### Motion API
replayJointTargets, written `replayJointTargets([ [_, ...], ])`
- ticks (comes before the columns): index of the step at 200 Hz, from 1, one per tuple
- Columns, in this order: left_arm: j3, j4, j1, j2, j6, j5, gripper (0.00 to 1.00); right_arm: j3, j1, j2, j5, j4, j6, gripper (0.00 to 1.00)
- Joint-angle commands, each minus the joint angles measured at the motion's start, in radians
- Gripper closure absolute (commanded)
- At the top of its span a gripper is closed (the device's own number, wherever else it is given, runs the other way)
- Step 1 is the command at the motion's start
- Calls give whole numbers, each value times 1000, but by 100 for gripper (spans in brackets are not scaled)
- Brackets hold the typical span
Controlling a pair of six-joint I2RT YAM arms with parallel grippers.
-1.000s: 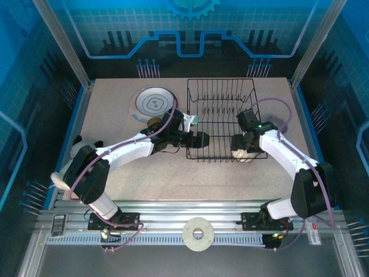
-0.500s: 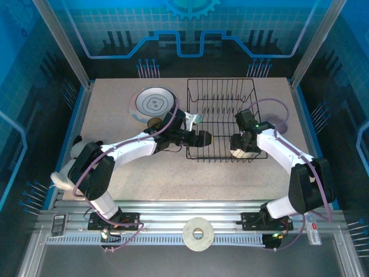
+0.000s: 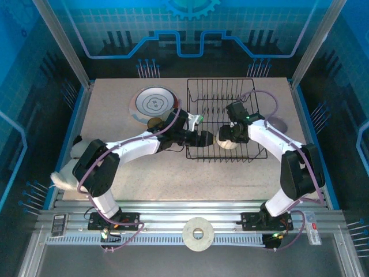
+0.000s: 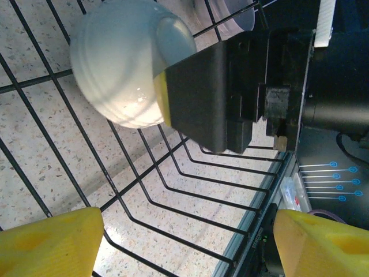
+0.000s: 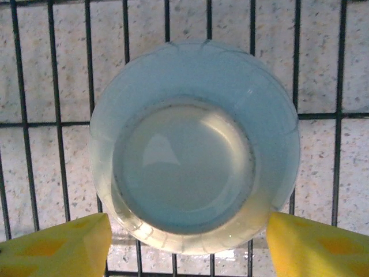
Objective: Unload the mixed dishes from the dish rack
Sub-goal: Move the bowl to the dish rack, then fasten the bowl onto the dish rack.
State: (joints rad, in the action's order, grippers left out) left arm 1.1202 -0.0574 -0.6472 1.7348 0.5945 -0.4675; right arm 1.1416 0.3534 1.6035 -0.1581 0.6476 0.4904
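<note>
A: Where is the bowl now, and who has it?

B: The pale bowl (image 5: 193, 147) hangs over the wire floor of the dish rack (image 3: 209, 92), near the middle of its front part. The right gripper (image 5: 187, 245) is clamped on it, with one yellow pad pressing on each side of its lower edge.

A: Why is it held up and not put down?

B: I think the step in hand is to bring it out of the rack toward the left. The plate (image 3: 154, 104) and the small brown cup (image 3: 154, 122) stand on the table (image 3: 230, 179) on that side, so I judge that the unloaded dishes go there.

A: And the other one?

B: The left gripper (image 4: 184, 242) points at the bowl from near, its fingers wide apart with nothing between them. It looks ready to receive the bowl, but this is only my guess.

A: What is hard to see?

B: The right fingertips are cut off by the lower corners of the wrist view, so the real contact is not clear. I cannot tell if the ring in the middle of the bowl is its inside or its foot. From above, the right gripper covers most of the bowl, and the cup is partly under the left arm. Whether the left fingers are inside the wires or outside, I cannot tell
</note>
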Motion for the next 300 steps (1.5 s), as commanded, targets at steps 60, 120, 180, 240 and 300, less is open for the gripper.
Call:
replayJointTargets([
  [60, 144, 85, 2, 117, 12, 22, 20, 17, -161, -72, 253, -15, -37, 13],
  [120, 198, 82, 4, 178, 12, 39, 16, -71, -250, -16, 361, -144, 14, 32],
  [180, 213, 84, 21, 219, 32, 44, 15, -101, -227, 38, 376, -179, 31, 32],
  [240, 247, 105, 44, 257, 75, 82, 15, -148, -210, 103, 501, -293, 88, 39],
  [300, 238, 118, 55, 253, 99, 168, 1, -248, -278, 99, 503, -373, 156, 60],
])
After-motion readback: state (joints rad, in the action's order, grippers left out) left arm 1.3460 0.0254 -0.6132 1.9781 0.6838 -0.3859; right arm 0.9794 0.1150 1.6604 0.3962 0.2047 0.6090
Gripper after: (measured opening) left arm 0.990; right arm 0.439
